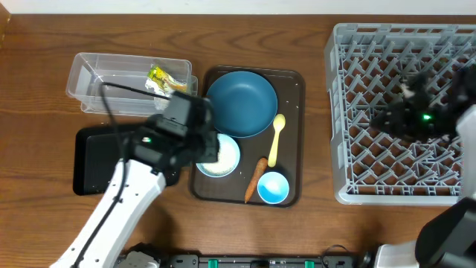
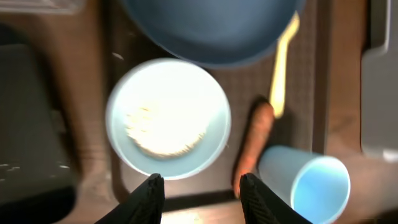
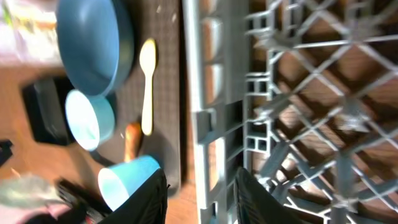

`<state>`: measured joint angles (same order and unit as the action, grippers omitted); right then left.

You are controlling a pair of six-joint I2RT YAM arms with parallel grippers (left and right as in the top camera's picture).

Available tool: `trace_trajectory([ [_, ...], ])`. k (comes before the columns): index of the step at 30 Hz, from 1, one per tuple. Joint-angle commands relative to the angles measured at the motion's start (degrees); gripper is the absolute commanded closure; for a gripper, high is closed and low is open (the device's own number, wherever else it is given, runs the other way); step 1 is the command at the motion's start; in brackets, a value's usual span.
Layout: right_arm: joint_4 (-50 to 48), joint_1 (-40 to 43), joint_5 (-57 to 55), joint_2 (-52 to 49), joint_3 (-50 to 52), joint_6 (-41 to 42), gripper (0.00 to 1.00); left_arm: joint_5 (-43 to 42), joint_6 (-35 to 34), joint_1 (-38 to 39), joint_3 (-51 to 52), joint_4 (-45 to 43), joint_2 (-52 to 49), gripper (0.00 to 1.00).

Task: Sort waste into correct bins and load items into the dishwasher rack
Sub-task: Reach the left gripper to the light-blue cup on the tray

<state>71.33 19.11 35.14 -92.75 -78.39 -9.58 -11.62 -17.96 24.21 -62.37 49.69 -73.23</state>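
Only the yellow-green wrapper (image 1: 165,77), lying in the clear tub (image 1: 89,74), carries print, and it is too small to read. The left gripper (image 2: 200,186) hovers part-open and empty over the white bowl (image 2: 168,118). The right gripper (image 3: 200,186), fingers apart, grips nothing above the rack (image 1: 335,112). The tray (image 1: 291,149) bears one blue plate (image 1: 242,103), one bowl of rice (image 2: 163,129), one carrot (image 1: 256,179), one spoon (image 1: 276,138) and one light-blue cup (image 1: 273,187).
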Motion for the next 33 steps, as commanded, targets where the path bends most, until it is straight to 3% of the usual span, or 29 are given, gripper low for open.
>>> trace_trajectory([
  [1,0.79,-5.25,-6.62,2.19,-0.96,-0.48,0.65,0.33,0.35,4.55,-0.37,1.01,-2.43,0.57],
  [7,0.74,-13.51,-16.52,3.52,-0.96,3.19,0.64,0.31,0.11,11.34,-0.37,2.58,-7.80,0.57],
  [12,0.44,-18.43,-18.88,3.52,-0.96,3.85,0.56,0.31,0.07,15.65,-0.37,1.01,-11.80,0.57],
  [17,0.26,-20.35,-18.82,3.50,-0.96,3.72,0.35,0.31,-0.13,18.73,-0.37,-0.31,-14.19,0.57],
  [20,0.26,-20.44,-18.21,3.50,-0.94,3.74,0.28,0.31,-0.13,19.82,-0.37,-0.96,-14.71,0.56],
  [22,0.17,-20.44,-17.66,3.50,-0.94,3.76,0.05,0.33,-0.31,20.22,-0.37,-1.22,-14.75,0.56],
  [23,0.02,-20.44,-17.57,3.50,-0.94,3.76,0.01,0.31,-0.31,20.26,-0.37,-1.33,-14.75,0.56],
  [33,0.00,-20.44,-17.55,3.50,-0.94,3.76,0.01,-1.73,-2.49,20.26,-0.37,-1.95,-14.78,0.56],
])
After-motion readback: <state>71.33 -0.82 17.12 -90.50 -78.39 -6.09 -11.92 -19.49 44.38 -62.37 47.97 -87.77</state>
